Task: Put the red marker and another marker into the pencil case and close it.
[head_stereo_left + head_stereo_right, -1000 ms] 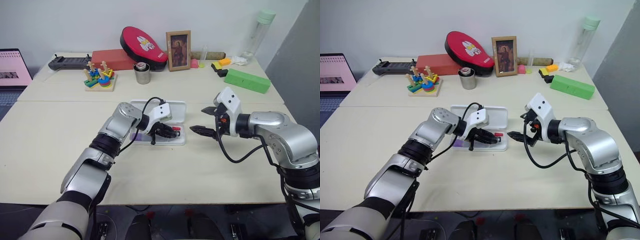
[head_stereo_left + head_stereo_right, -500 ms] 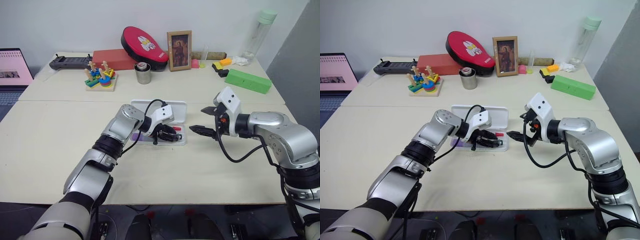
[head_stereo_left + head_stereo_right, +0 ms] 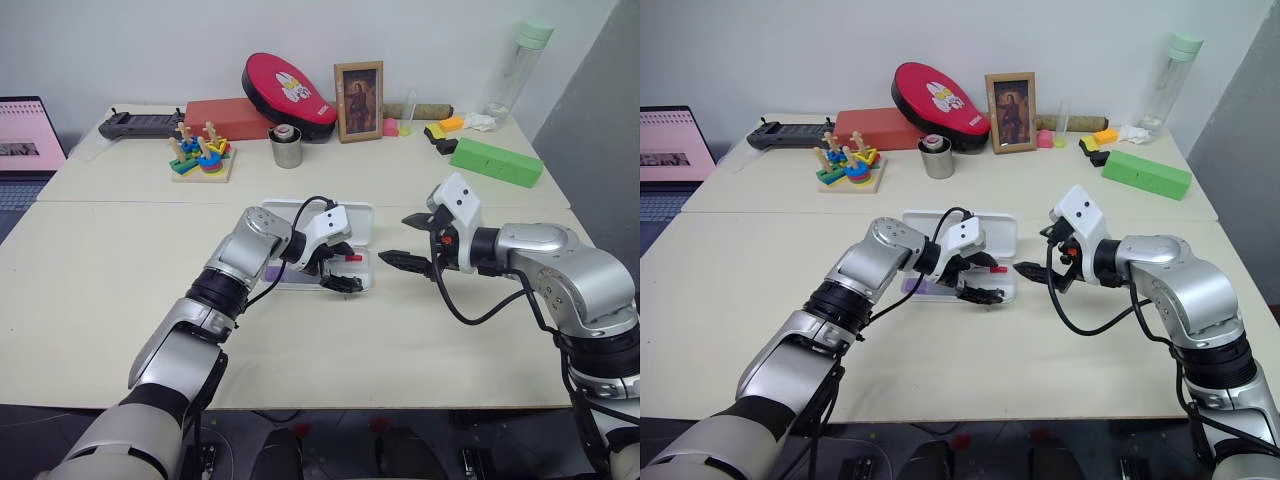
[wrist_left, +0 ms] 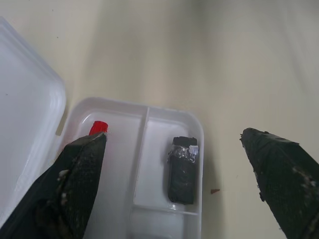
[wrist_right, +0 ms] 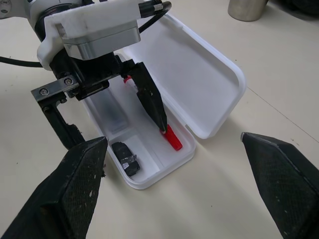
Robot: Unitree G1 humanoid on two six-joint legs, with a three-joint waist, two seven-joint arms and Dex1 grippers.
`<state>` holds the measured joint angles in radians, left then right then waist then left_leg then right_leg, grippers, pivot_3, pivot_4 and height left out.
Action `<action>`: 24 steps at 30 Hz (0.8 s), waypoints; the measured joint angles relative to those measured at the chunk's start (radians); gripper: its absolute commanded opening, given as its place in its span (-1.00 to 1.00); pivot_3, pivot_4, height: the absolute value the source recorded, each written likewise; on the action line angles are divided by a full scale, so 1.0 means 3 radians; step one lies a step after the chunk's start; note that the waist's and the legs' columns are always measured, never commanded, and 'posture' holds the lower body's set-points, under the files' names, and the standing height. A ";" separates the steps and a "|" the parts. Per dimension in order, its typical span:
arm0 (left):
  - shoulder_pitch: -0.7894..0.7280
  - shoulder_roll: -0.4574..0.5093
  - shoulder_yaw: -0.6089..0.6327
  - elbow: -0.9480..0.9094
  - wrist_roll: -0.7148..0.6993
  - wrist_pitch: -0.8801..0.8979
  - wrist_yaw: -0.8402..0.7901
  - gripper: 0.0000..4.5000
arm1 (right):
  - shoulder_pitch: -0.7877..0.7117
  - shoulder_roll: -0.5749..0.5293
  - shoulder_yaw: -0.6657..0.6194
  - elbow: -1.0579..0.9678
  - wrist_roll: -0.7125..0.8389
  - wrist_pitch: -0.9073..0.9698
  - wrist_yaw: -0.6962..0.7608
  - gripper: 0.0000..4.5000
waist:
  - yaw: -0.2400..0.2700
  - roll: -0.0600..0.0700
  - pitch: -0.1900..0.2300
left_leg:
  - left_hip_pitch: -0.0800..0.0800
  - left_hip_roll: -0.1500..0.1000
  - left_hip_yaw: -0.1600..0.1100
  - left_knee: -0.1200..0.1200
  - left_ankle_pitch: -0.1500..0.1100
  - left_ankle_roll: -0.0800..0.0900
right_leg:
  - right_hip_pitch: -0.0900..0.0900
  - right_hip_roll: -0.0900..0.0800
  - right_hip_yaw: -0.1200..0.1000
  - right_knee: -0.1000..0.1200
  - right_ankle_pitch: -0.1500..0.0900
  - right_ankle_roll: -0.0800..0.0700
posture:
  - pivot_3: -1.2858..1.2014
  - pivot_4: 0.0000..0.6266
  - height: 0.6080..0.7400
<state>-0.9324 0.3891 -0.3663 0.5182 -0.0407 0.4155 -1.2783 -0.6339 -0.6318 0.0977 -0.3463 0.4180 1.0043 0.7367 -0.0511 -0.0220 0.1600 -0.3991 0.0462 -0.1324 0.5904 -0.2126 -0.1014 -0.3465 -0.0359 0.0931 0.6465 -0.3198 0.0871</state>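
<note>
The white pencil case (image 3: 350, 217) lies open in the middle of the table, its lid flat on the far side. Inside it lies the red marker (image 5: 172, 139), whose red end (image 4: 98, 127) points toward the case's right end. A bit of lavender shows in the case's left part under my left arm. My left gripper (image 3: 344, 271) hangs open just above the case's right end, one finger on each side of a small black object. Just right of the case, my right gripper (image 3: 405, 239) is open and holds nothing.
A small black object (image 4: 182, 169) sits in the case's end compartment. Along the table's back stand a green block (image 3: 495, 160), a metal cup (image 3: 285, 147), a framed picture (image 3: 357, 100), a wooden stacking toy (image 3: 198, 155) and a bottle (image 3: 515, 65). A laptop (image 3: 25, 135) is at far left.
My left gripper has gone from shut on the small black object to open, and the object now rests in the case. The right arm has kept still.
</note>
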 measured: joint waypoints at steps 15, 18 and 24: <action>0.0943 0.0400 0.1062 -0.1650 -0.0782 0.0944 0.0439 1.00 | -0.0768 0.0081 0.0072 0.0746 -0.0084 -0.0352 0.0172 1.00 | -0.0100 0.0005 0.0002 | 0.0017 0.0003 0.0001 -0.0004 0.0000 0.0001 | 0.0008 0.0001 0.0005 0.0003 0.0000 -0.0001 | 0.03 -0.52 1.00; 0.1322 0.0618 0.1522 -0.2031 -0.0900 0.1079 0.0699 1.00 | -0.1062 0.0200 0.0165 0.1190 -0.0227 -0.0551 0.0211 1.00 | -0.0106 0.0005 0.0002 | 0.0020 0.0002 0.0000 -0.0004 0.0000 0.0001 | 0.0013 0.0000 0.0003 0.0001 0.0000 -0.0001 | 0.03 -0.52 1.00; 0.1674 0.0753 0.2203 -0.2532 -0.1394 0.1361 0.0920 1.00 | -0.1506 0.0609 0.0400 0.2061 -0.0480 -0.0908 0.0224 0.75 | -0.0051 0.0005 0.0002 | 0.0016 0.0002 0.0000 -0.0002 0.0001 -0.0001 | 0.0011 -0.0001 -0.0002 0.0002 0.0000 -0.0001 | 0.03 -0.52 1.00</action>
<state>-0.4301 0.6149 0.2945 -0.2415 -0.4589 0.8237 -1.0022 -1.0858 -0.4491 0.2176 0.2720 0.2742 0.7320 0.8040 -0.0663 -0.0206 0.1607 -0.3944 0.0469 -0.1325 0.5898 -0.2124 -0.1016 -0.3432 -0.0363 0.0927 0.6469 -0.3197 0.0870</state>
